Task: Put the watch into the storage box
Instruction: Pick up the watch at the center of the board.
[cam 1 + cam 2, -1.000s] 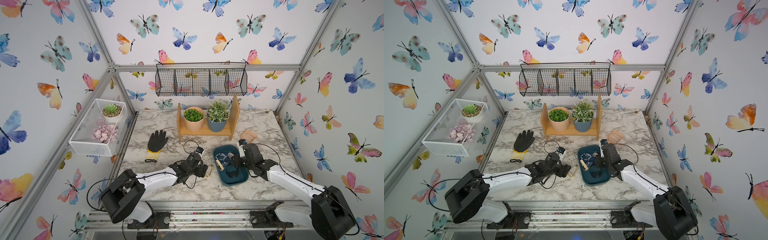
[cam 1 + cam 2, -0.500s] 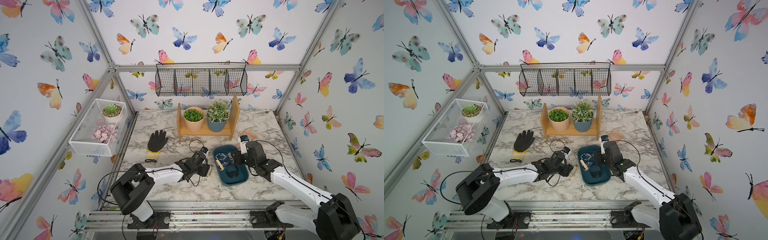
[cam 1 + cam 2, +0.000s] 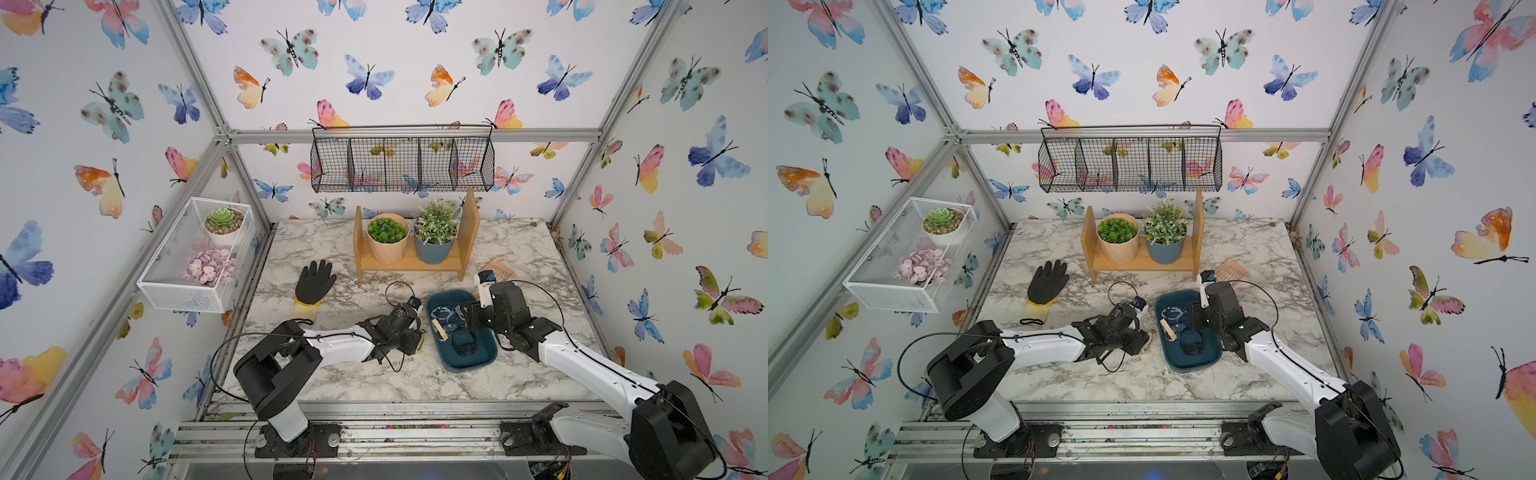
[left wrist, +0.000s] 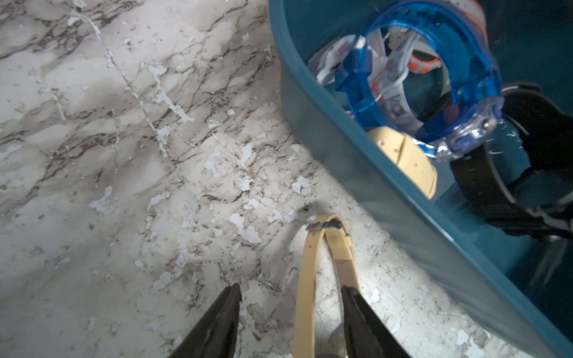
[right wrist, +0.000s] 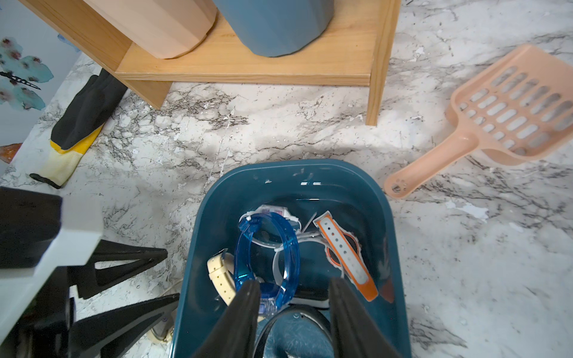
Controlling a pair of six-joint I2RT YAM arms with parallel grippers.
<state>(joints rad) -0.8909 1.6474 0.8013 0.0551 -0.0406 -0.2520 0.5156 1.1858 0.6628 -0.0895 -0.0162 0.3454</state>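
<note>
Beige watch lies on the desk just outside the storage box, toward the front edge, its long axis between the half-open jaws of the nearer left gripper, not yet clamped.

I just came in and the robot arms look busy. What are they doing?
The left end effector is down at the table beside the teal storage box, open around a beige watch that is not yet lifted. The right end effector hovers open over the box, which already holds a blue watch and others.
</note>
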